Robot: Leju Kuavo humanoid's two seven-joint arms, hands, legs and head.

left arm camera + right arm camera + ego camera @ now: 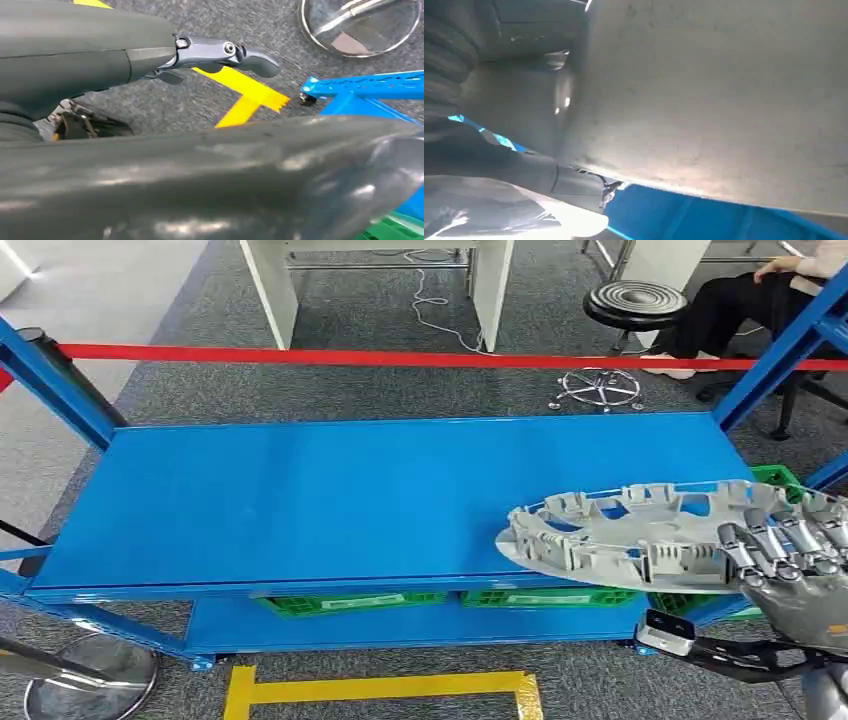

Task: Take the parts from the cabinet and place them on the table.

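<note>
- head view: the right hand (800, 550) is gripping the grey part (640, 532), a long, tapering ribbed panel like a piece of car trim, by the rim nearest the robot's right side; dark fingers are curling over that rim.
- the part is hanging over the right front corner of the blue table (330, 490), tilting a little, its broad face roughly level with the tabletop; whether its far edge is touching the top or floating just above it cannot be told.
- the relation that matters: from the holding hand the panel is reaching leftward and inward over the table, so setting it down looks like a matter of lowering, with little sideways travel; this is a judgement.
- the right hand is much the nearer one to the table's bare middle; the left hand (220, 52) is sitting low beside the table's front left foot.
- left wrist view: the left hand is holding nothing, and one pale finger is pointing out over grey carpet and yellow floor tape (245, 95); the other fingers are hidden, so open or clenched cannot be told.
- right wrist view: the part's pale smooth underside (724, 100) is looming close, with a strip of blue table beyond it; the head view is giving the ribbed upper face instead.
- green crates (350, 602) are sitting on the table's lower shelf.
</note>
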